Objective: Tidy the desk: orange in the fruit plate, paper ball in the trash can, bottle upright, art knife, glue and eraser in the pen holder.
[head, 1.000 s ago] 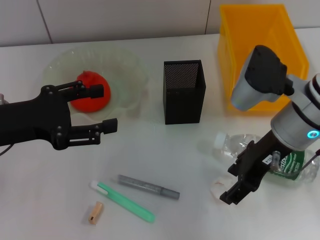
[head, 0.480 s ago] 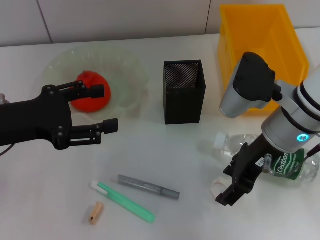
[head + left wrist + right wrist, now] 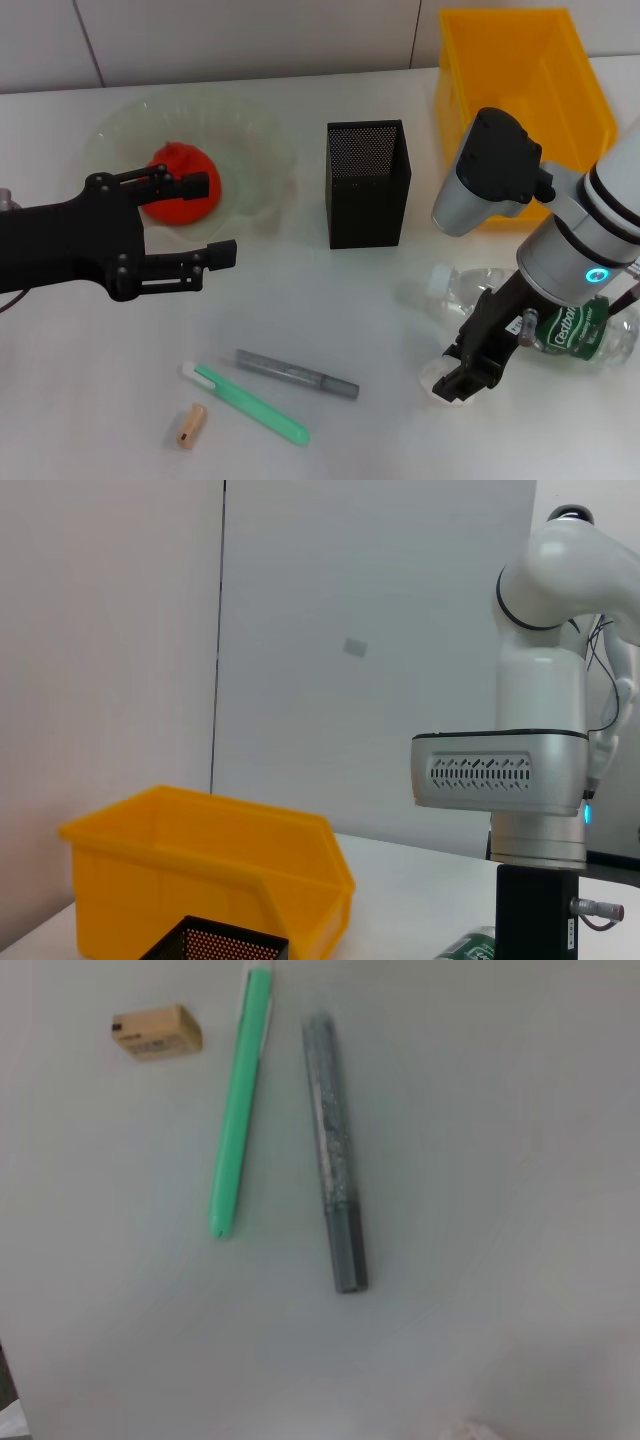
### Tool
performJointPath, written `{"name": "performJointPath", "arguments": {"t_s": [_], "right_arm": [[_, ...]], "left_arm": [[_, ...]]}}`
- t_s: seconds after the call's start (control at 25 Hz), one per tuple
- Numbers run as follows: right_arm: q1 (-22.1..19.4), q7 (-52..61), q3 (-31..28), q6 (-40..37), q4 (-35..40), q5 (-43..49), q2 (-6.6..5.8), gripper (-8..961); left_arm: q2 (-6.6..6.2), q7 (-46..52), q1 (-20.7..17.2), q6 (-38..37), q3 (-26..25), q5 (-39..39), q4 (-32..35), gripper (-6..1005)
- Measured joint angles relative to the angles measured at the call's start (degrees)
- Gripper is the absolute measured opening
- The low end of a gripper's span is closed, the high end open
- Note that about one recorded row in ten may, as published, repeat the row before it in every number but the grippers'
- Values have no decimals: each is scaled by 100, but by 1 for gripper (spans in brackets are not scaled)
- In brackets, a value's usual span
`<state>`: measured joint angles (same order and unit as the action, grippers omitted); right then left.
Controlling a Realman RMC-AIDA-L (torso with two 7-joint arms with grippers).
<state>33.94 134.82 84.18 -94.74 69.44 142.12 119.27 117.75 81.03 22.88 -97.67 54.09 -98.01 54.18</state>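
Far left: black left gripper [image 3: 205, 218], hanging above the table with jaws spread wide and nothing between them. Just behind its upper finger, squat red-orange orange [image 3: 181, 194] sitting in the wide pale green ribbed glass fruit plate [image 3: 255, 135]. Below and a little right of those jaws, on the white desk [image 3: 330, 310]: tiny tan eraser stub [image 3: 190, 425], long green stick [image 3: 250, 404] and long grey stick [image 3: 297, 373], lying near one another but apart. Right of the open jaws, tall square black mesh pen holder [image 3: 368, 182], upright. Further right, black right gripper [image 3: 462, 376] low over the desk, fingertips straddling the small white crumpled paper ball [image 3: 438, 379]; cannot tell whether closed on it or merely around it. Just behind and right of those jaws, clear plastic bottle [image 3: 540, 315] with green label, lying on its side, cap pointing left. Well behind, bright yellow rectangular trash can [image 3: 520, 95].
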Motion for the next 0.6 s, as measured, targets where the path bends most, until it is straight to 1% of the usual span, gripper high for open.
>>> {"name": "performJointPath", "arguments": {"t_s": [0.04, 0.24, 0.4, 0.44, 0.48, 0.6], "right_arm": [[2, 3, 1, 0, -9, 0, 2, 595], [4, 6, 1, 1, -23, 2, 4, 397], [-41, 19, -7, -54, 168, 6, 7, 367], [-103, 32, -57, -96, 372, 7, 8, 360], [-103, 32, -57, -96, 372, 7, 8, 360], [-216, 102, -142, -177, 802, -16, 6, 359]], "left_arm": [[1, 0, 9, 2, -1, -2, 8, 805], [2, 0, 22, 6, -1, -6, 3, 804], [2, 0, 35, 19, -7, -8, -21, 803], [2, -1, 35, 23, -6, -11, -28, 803], [2, -2, 35, 24, -3, -14, -32, 802], [2, -4, 32, 30, 4, -23, -39, 802]]}}
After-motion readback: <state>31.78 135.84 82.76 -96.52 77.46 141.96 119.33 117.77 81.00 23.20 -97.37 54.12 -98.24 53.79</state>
